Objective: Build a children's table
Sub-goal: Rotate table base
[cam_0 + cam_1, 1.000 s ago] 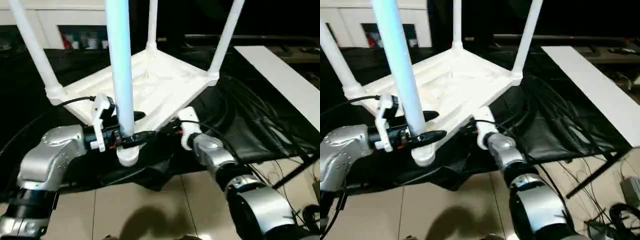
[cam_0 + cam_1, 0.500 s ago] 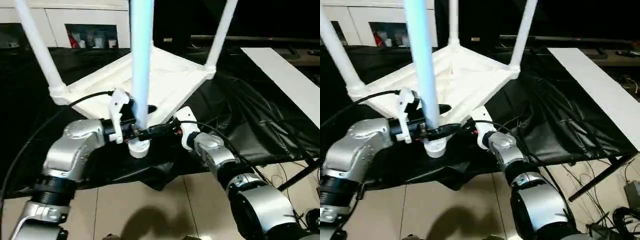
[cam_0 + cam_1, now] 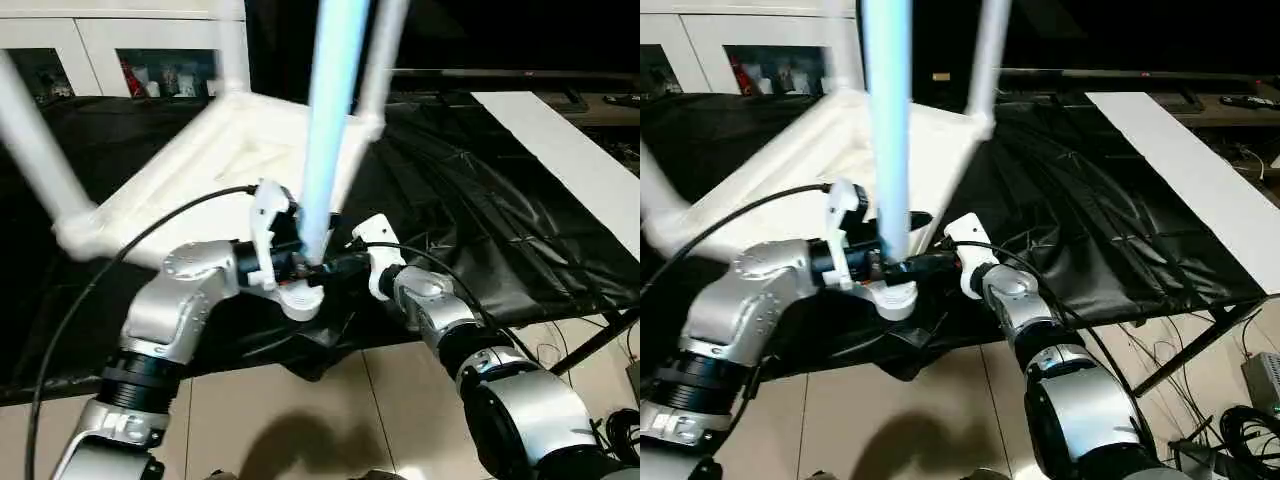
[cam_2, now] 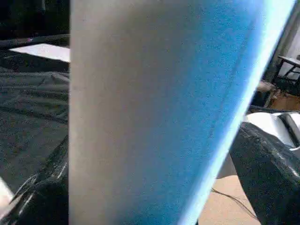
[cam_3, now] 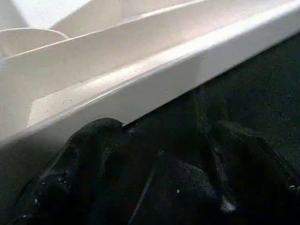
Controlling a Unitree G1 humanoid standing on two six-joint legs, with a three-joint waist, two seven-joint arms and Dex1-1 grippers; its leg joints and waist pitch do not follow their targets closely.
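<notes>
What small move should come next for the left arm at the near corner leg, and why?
Probably keep moving the near leg sideways to turn the tabletop square. The left gripper has its jaws around that leg just above the socket, the leg stands upright like the others, and the upturned tabletop lies skewed on the black cloth.

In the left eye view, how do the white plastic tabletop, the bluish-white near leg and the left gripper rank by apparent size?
1. White plastic tabletop.
2. Bluish-white near leg, though nearness to the camera enlarges it.
3. Left gripper, gripping that leg's base.
</notes>
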